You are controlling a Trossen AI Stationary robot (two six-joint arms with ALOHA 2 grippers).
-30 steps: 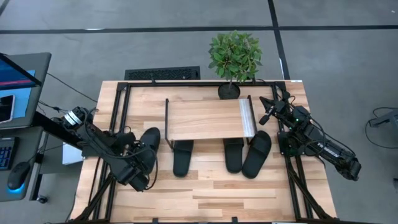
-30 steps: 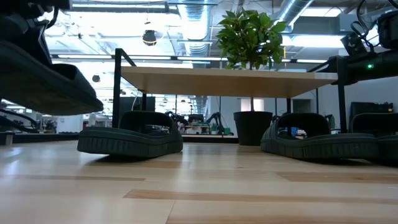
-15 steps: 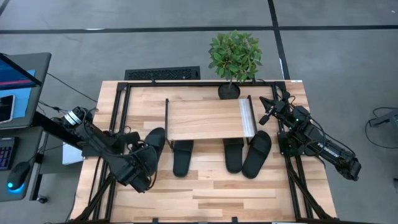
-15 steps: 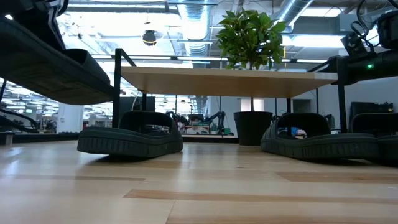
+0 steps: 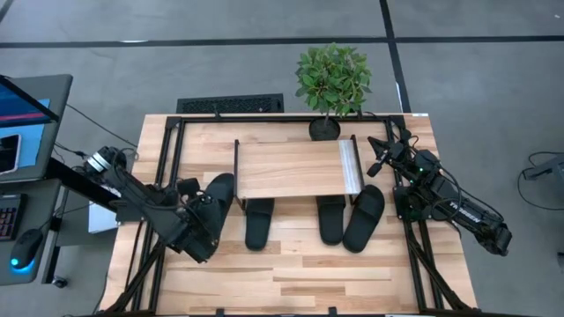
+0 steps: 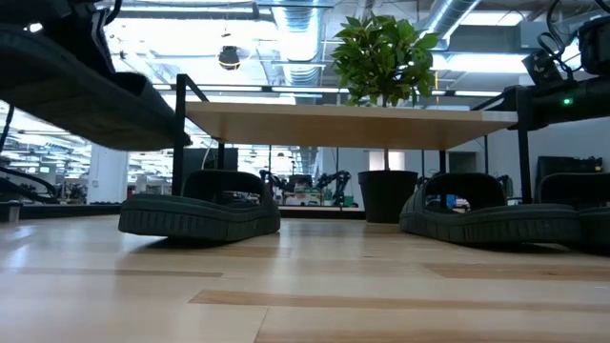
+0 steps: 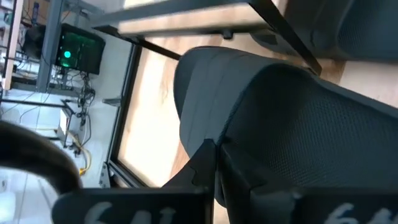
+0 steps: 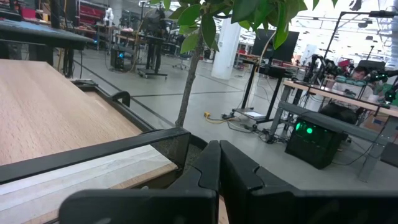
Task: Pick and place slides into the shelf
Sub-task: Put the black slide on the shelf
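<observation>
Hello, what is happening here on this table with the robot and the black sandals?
The left gripper is shut on one black slide and holds it above the table, beside the left end of the shelf. Three other slides lie on the tabletop at the shelf's front edge, two partly under it. The right gripper is shut and waits near the shelf's right end.

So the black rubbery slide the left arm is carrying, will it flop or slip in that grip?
Probably not much. The black matte slide sandal keeps its shape in the left gripper, so it seems fairly stiff. Its textured rubbery surface likely resists slipping. Pinched at one side, though, it may tilt when set down.
</observation>
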